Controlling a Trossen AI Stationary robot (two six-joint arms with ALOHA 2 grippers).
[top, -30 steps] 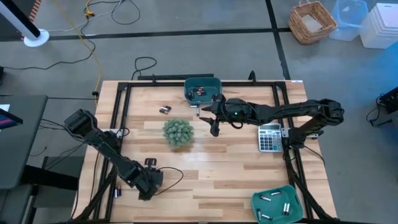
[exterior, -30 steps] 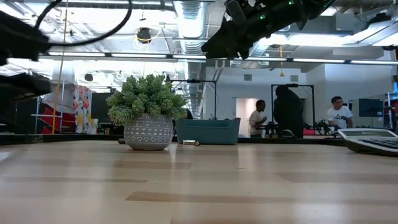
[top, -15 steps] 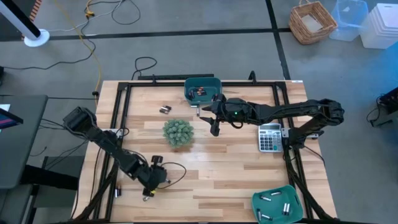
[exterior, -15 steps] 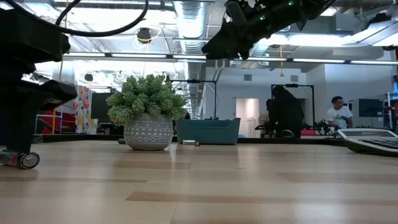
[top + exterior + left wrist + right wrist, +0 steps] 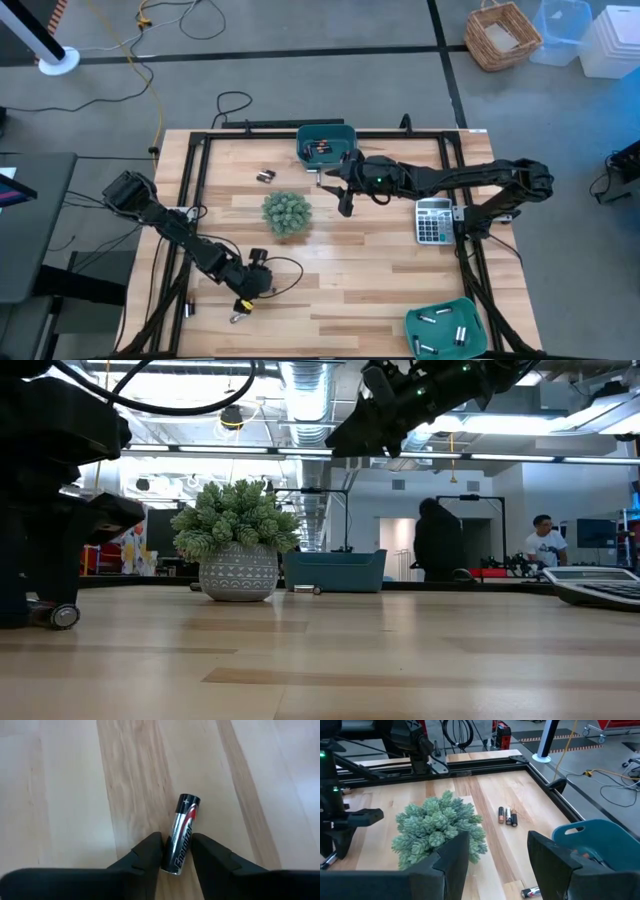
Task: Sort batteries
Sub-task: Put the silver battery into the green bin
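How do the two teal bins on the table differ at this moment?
The far bin sits at the table's far edge, near the middle, close to the right tool; the near bin sits at the near right corner, away from both arms. The far bin holds dark, copper-topped batteries; the near bin holds scattered silvery cells. The far bin lies square to the table edge, the near bin slightly skewed. Both are teal, open-topped and partly filled.

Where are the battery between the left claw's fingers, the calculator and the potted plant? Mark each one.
battery (image 5: pixel 183 834): left wrist view, on its label, mid-body.
calculator (image 5: pixel 433 220): high view, on its keypad.
potted plant (image 5: pixel 286 213): high view, on the middle of its foliage.
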